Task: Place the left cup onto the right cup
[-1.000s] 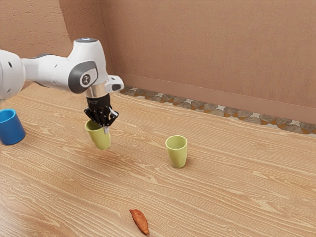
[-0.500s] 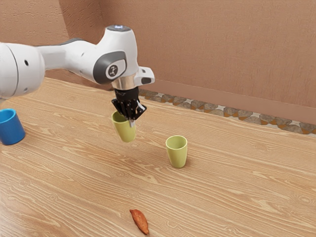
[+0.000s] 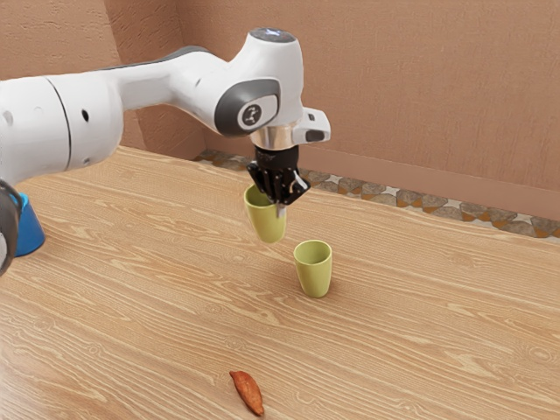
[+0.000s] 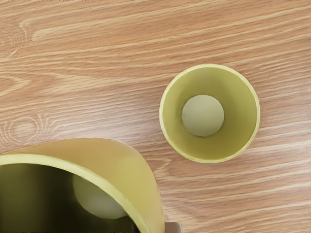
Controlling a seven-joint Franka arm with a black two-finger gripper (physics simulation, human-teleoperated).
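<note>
My gripper point(image 3: 277, 198) is shut on the rim of a yellow-green cup point(image 3: 266, 218), which hangs tilted in the air above the wooden table. A second, matching yellow-green cup point(image 3: 313, 268) stands upright on the table, below the held cup and toward the exterior view's right. In the wrist view the held cup point(image 4: 92, 184) looms large under my hand, and the standing cup point(image 4: 209, 112) is seen from above beside it, its inside hollow.
A blue cup point(image 3: 28, 229) stands at the exterior view's left edge, partly hidden by my arm. A small orange-brown object point(image 3: 247, 392) lies on the table point(image 3: 420, 332) near the front edge. A strip of stones point(image 3: 420, 199) runs along the back wall.
My arm has carried the held cup toward the exterior view's right and upward, from well left of the standing cup to close beside it. The standing cup has not moved.
</note>
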